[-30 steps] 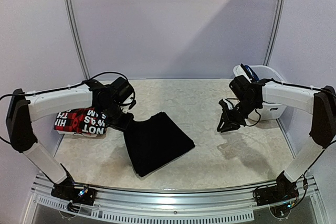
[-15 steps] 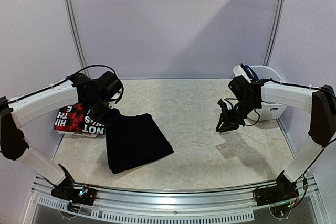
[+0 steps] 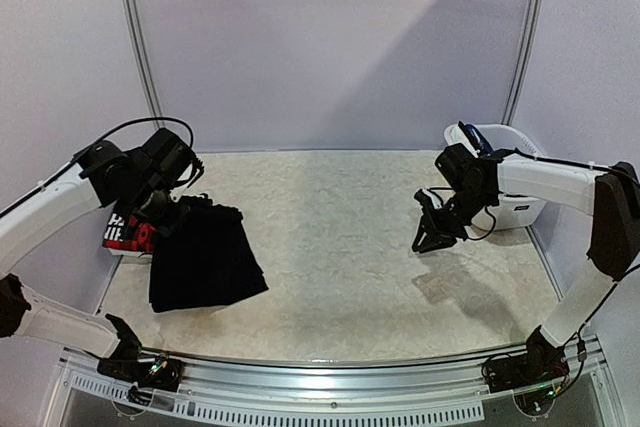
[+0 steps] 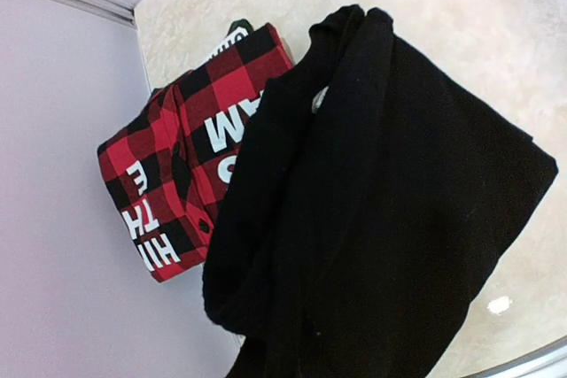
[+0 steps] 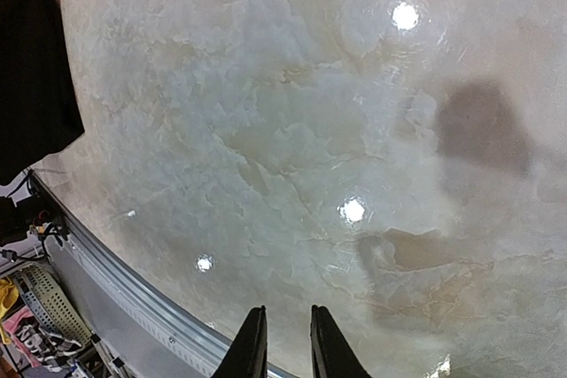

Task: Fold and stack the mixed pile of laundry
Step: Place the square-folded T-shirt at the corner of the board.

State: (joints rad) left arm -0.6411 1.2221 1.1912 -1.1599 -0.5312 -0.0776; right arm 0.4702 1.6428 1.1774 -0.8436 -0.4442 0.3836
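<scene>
At the left of the top view, the left gripper (image 3: pixel 183 211) is clenched on the upper edge of the black garment (image 3: pixel 205 262). This is the main change: one second ago the garment was near the lower middle of the frame, and now the arm has carried it to the left side. There it hangs beside the red-black plaid garment (image 3: pixel 122 232) and covers part of it. In the left wrist view the black cloth (image 4: pixel 381 219) overlaps the right edge of the plaid one (image 4: pixel 173 192), which lies folded with its white letters up. I think this means the black piece is about to be put on the plaid one, so the stacking step is close. It is not yet released. I cannot tell if its lower edge touches the table (image 3: pixel 340 237).

Further right, the right gripper (image 3: pixel 428 237) has not moved. It hovers above the bare table with its fingers only a little apart and holds nothing.

At the far right stands the white basket (image 3: pixel 522 209), with something blue at its rim.

I count at least three garments, one black, one plaid and a dark one peeking out from under the plaid, and one basket.
</scene>
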